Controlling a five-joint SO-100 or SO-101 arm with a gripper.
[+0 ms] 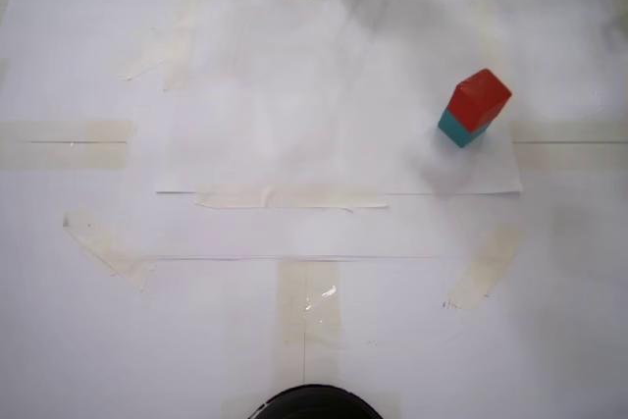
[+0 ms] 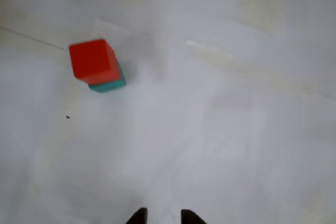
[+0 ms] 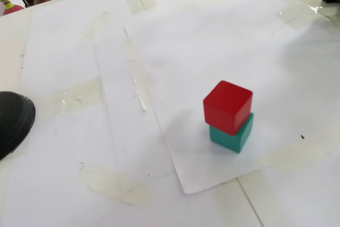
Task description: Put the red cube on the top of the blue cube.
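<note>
The red cube (image 3: 227, 106) sits on the blue cube (image 3: 232, 135), slightly overhanging (a bench bump could topple it), while the empty pincer (image 2: 161, 216), tips apart, hangs well clear.

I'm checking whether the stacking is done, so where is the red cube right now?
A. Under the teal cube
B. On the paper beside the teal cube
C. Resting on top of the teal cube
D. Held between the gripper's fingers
C: the red cube sits on the blue cube, slightly offset, while the gripper is well clear of the stack and holds nothing.
</note>
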